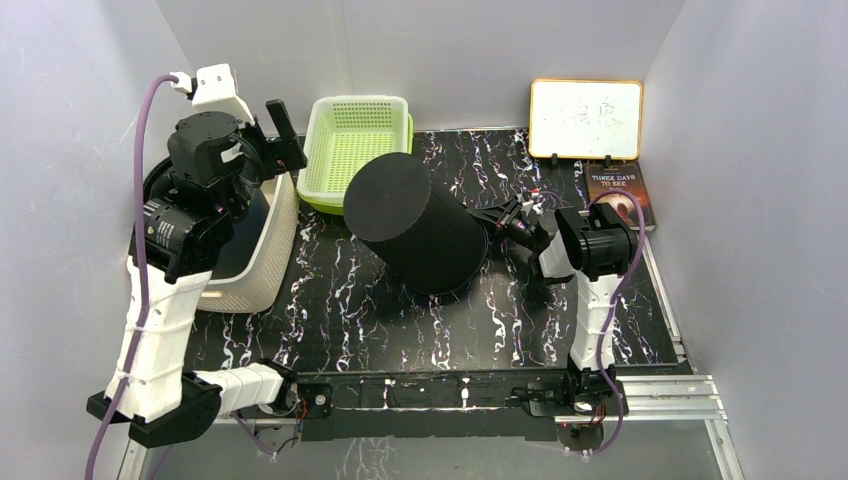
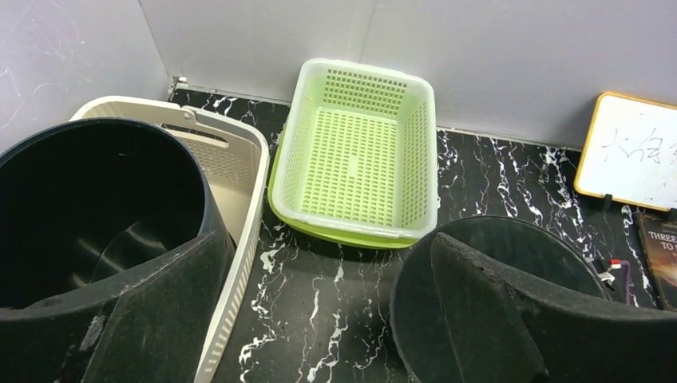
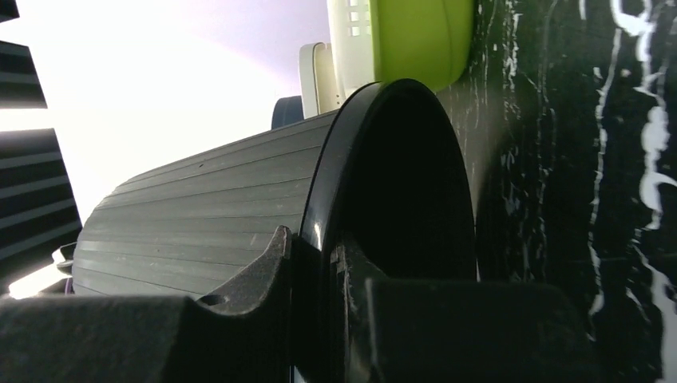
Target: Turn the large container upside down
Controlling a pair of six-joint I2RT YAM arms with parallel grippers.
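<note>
The large container (image 1: 415, 225) is a black ribbed bin lying tilted in the middle of the marble table, its flat base turned up and to the left, its mouth low on the right. My right gripper (image 1: 510, 218) is shut on its rim: in the right wrist view one finger (image 3: 255, 275) lies on the ribbed outer wall of the large container (image 3: 207, 199) and the other sits inside the mouth, with the gripper (image 3: 315, 247) pinching the rim. My left gripper (image 1: 280, 135) hangs open and empty high at the left; its wrist view shows the container's base (image 2: 411, 311) at lower right.
A green perforated basket (image 1: 360, 140) stands at the back, just behind the container. A white slotted basket (image 1: 265, 260) on the left holds a dark round tub (image 2: 96, 199). A small whiteboard (image 1: 585, 118) and a book (image 1: 620, 190) sit at the back right.
</note>
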